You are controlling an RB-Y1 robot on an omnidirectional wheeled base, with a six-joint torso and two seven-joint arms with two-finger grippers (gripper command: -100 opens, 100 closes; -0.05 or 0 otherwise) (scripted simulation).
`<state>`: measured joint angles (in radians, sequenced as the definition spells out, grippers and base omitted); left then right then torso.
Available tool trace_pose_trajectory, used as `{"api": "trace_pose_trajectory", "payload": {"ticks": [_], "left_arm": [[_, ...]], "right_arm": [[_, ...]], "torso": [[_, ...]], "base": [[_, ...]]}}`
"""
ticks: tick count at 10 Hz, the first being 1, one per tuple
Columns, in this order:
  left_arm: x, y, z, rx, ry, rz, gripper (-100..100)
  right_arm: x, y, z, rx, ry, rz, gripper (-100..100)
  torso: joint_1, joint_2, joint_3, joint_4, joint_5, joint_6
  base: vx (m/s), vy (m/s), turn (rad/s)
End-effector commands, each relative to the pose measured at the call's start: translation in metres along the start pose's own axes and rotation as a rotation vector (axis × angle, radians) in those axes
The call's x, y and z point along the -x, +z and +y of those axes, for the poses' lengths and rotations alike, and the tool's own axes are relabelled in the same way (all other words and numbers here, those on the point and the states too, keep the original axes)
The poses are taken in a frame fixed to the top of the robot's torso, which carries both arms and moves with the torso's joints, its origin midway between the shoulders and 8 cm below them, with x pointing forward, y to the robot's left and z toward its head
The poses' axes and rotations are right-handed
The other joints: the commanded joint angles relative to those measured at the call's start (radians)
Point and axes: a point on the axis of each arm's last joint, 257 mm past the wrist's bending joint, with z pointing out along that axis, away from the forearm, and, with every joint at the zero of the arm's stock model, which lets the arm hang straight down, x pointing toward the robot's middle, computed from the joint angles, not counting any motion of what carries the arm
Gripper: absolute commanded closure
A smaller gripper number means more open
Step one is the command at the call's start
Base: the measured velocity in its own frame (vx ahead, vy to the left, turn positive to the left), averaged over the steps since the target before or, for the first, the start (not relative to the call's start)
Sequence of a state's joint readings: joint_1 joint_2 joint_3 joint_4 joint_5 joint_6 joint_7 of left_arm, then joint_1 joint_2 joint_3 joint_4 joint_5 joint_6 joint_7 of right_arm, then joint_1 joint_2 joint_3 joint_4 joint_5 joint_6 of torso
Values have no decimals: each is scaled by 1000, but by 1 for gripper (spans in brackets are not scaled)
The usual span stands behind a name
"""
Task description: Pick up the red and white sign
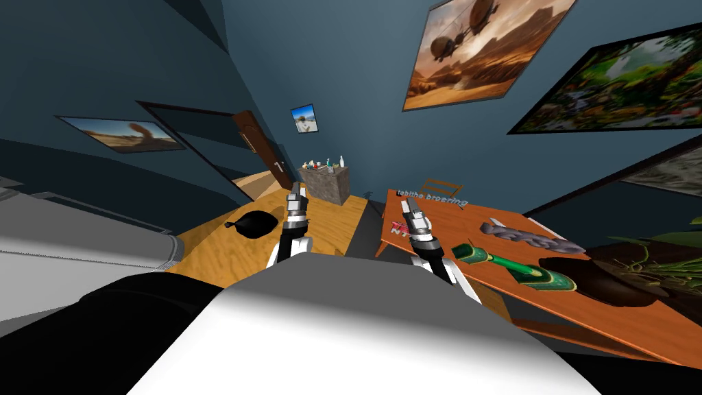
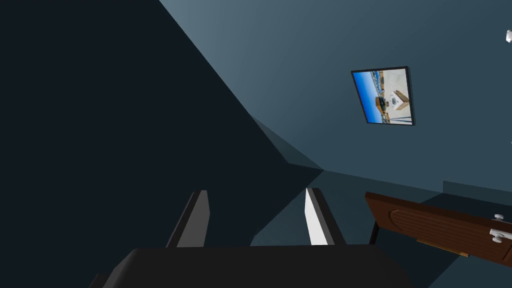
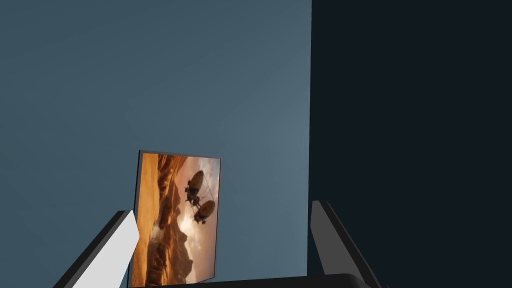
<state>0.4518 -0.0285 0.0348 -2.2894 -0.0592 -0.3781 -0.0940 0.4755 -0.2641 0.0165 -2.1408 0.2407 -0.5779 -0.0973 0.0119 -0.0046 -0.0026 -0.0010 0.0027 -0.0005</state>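
Red and white sign [image 1: 397,228]: lies flat on the orange table [image 1: 480,223], close to the table's left edge and near the end closer to me. Red band on top with white lettering below it (letters too small to read). In the head view part of it is covered by the right gripper [image 1: 410,208].

Right gripper: raised, pointing up and away, and in the head view it overlaps the sign. Whether it touches the sign cannot be told. In the right wrist view the fingers [image 3: 122,240] are spread wide with nothing between them.

Left gripper [image 1: 296,190]: raised over the wood floor [image 1: 315,236], well apart from the table. Its fingers [image 2: 314,217] also stand apart and are empty.

Other items on the table, going outward from the sign:
- white raised lettering [image 1: 432,199] just beyond it, near the far edge
- grey-purple lettering piece [image 1: 528,236] further right
- green bottle [image 1: 514,267] lying on its side, nearer me
- dark pot with a green plant [image 1: 617,274] at the right end

A wooden chair [image 1: 442,186] stands behind the table.

On the floor to the left lies a black bag [image 1: 255,223]. Beyond it is a small grey cabinet [image 1: 328,184] with bottles on top, and a brown door [image 1: 260,147] stands ajar.
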Motion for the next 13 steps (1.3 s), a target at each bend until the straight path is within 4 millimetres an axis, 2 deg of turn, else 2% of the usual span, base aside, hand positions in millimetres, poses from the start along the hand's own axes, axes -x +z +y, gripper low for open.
{"api": "trace_pose_trajectory", "payload": {"ticks": [1,2,5,7,10,11,12,13], "left_arm": [[0,0,0,0,0,0,0],[0,0,0,0,0,0,0],[0,0,0,0,0,0,0],[0,0,0,0,0,0,0],[0,0,0,0,0,0,0],[0,0,0,0,0,0,0],[0,0,0,0,0,0,0],[0,0,0,0,0,0,0]], "right_arm": [[-6,-1,-6,-6,-26,42,-100],[-15,-2,-15,-13,-62,93,-100],[-24,-4,-24,-20,-109,159,-100],[-38,-8,-43,-33,-190,259,-100],[-45,-14,-54,-38,-251,340,-100],[-50,-18,-65,-44,-295,391,-100],[-50,-19,-65,-44,-300,399,-100],[-54,-24,-77,-52,-345,452,-100]], "torso": [[0,0,0,0,0,0],[-2,2,1,0,0,1],[-3,1,1,0,-1,0],[-1,1,1,0,0,0],[0,1,1,0,0,0],[-2,2,1,0,0,1],[-3,2,1,0,0,0],[-4,2,1,0,-1,1]], "base": [[44,146,38],[46,151,70],[50,124,65],[68,186,129],[61,162,60],[63,122,124],[53,107,47],[62,136,115]]}}
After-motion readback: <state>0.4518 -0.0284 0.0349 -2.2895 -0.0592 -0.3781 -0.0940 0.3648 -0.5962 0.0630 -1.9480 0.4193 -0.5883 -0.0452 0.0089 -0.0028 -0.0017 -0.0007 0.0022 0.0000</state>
